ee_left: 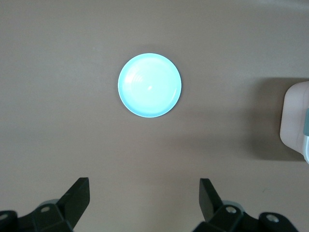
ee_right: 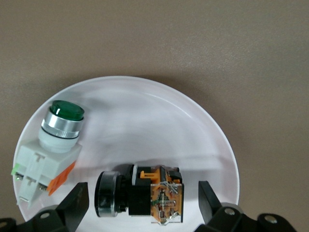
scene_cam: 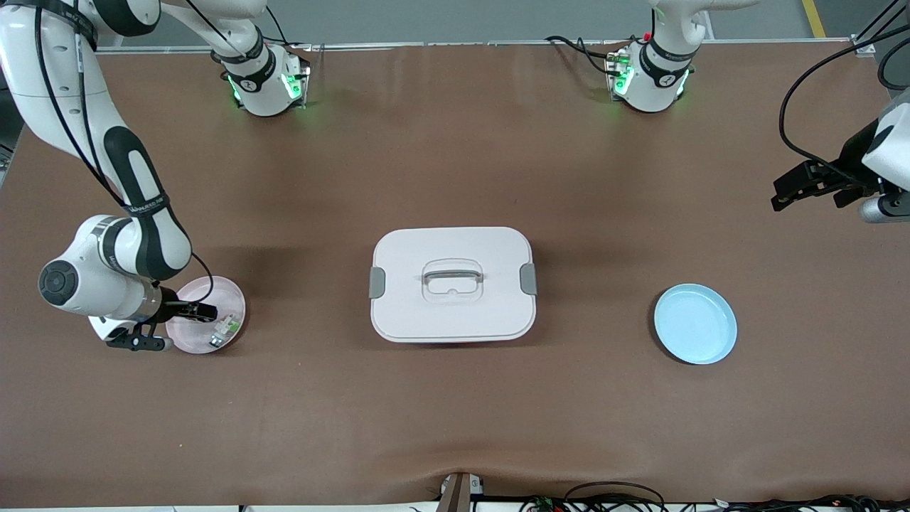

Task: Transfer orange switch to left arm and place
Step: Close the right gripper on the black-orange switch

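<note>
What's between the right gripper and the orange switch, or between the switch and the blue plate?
Nothing visible blocks the open right gripper: its fingers straddle the orange switch on the pink plate, with the green switch beside it. The box stands on the table between the pink plate and the blue plate.

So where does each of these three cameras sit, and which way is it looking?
Front view: high across the table, facing both arms; box mid-table.
Left wrist view: on the waiting left arm, looking down past the open left gripper at the blue plate.
Right wrist view: over the pink plate, open right gripper around the orange switch.
Shared: both plates also show in front.
</note>
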Controlling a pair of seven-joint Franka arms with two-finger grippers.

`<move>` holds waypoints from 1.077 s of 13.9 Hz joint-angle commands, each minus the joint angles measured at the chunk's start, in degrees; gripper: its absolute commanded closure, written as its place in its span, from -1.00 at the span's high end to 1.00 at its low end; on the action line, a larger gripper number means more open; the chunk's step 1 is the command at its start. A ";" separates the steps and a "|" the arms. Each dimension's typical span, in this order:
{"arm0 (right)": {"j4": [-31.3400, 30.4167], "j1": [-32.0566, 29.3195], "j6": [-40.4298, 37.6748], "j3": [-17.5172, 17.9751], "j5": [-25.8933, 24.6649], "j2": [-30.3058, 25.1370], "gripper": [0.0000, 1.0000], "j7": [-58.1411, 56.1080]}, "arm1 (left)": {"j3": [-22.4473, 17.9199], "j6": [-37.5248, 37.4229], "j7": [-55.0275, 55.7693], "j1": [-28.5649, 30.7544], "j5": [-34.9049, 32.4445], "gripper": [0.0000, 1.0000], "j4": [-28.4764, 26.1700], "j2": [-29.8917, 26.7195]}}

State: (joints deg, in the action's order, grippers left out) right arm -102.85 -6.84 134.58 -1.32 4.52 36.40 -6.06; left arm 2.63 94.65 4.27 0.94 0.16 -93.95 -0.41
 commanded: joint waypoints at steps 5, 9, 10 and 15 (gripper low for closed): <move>-0.94 -0.37 1.03 0.27 0.84 0.16 1.00 -1.23 | 0.00 -0.60 -1.11 0.20 0.36 1.00 1.22 0.49; -1.03 -0.54 0.60 0.36 0.84 0.16 -0.26 -2.81 | 0.00 -0.60 -1.11 0.03 0.45 1.00 1.22 0.49; -1.03 -0.63 0.42 0.36 1.11 0.16 -0.80 -2.73 | 0.00 -0.60 -1.11 0.03 0.54 1.00 1.14 0.49; 1.67 -1.07 -6.66 0.27 6.53 -0.36 -1.00 -2.12 | 0.00 -0.60 -1.11 0.11 0.63 1.00 1.22 0.49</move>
State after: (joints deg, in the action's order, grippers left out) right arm -102.99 -7.08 132.52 -1.46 7.81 36.52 -7.39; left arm 2.64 94.65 4.27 0.94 0.16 -93.94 -0.40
